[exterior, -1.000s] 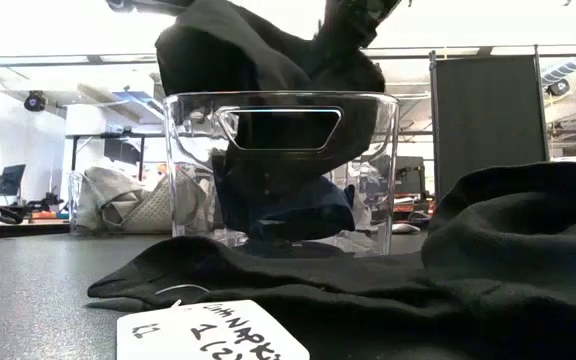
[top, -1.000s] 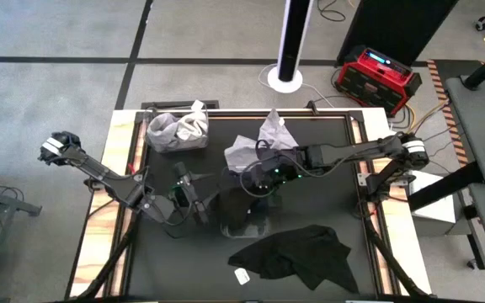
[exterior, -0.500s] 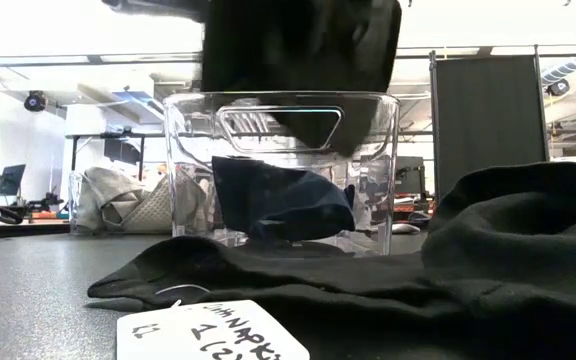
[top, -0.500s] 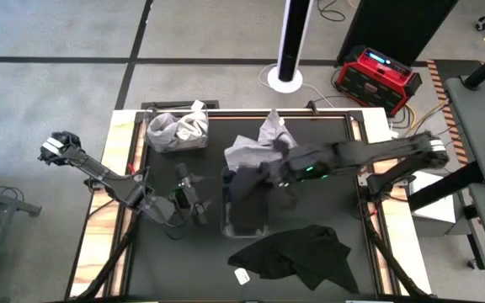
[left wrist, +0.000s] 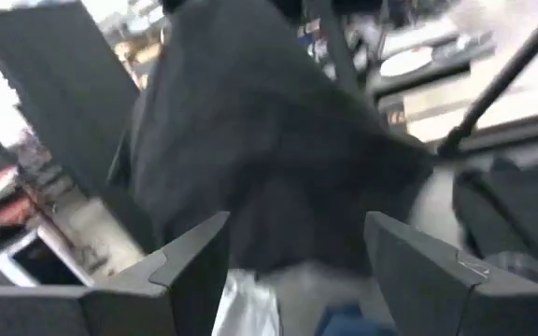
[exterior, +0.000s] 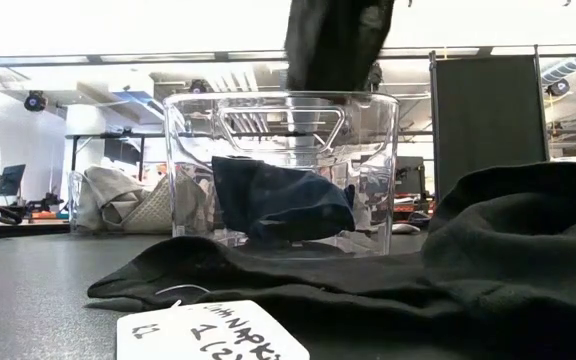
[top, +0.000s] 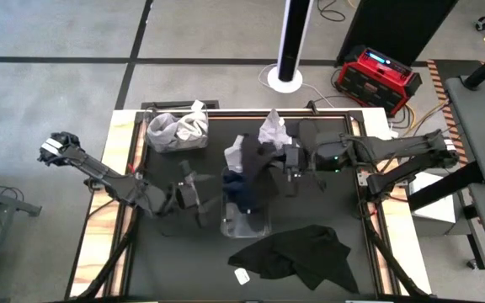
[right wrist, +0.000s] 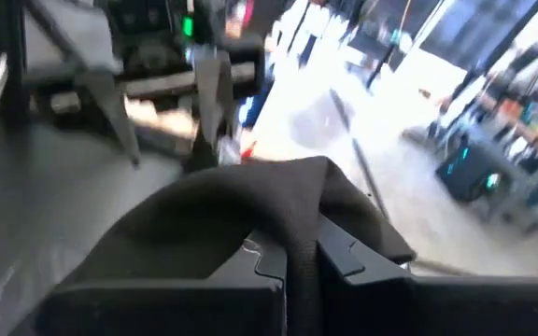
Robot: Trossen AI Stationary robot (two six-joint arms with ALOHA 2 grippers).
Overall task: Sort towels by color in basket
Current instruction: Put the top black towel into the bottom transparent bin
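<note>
Right hand [top: 289,171], now farther right, clenched on black towel [top: 263,160] above clear basket [top: 244,220] with navy towel [exterior: 283,200].

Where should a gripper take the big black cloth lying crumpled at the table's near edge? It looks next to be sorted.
Grip the large crumpled black cloth at the raised fold on its right half, coming straight down from above: that ridge stands up off the black table, giving the jaws something to pinch.

overhead, table-level, 2 wrist cameras
</note>
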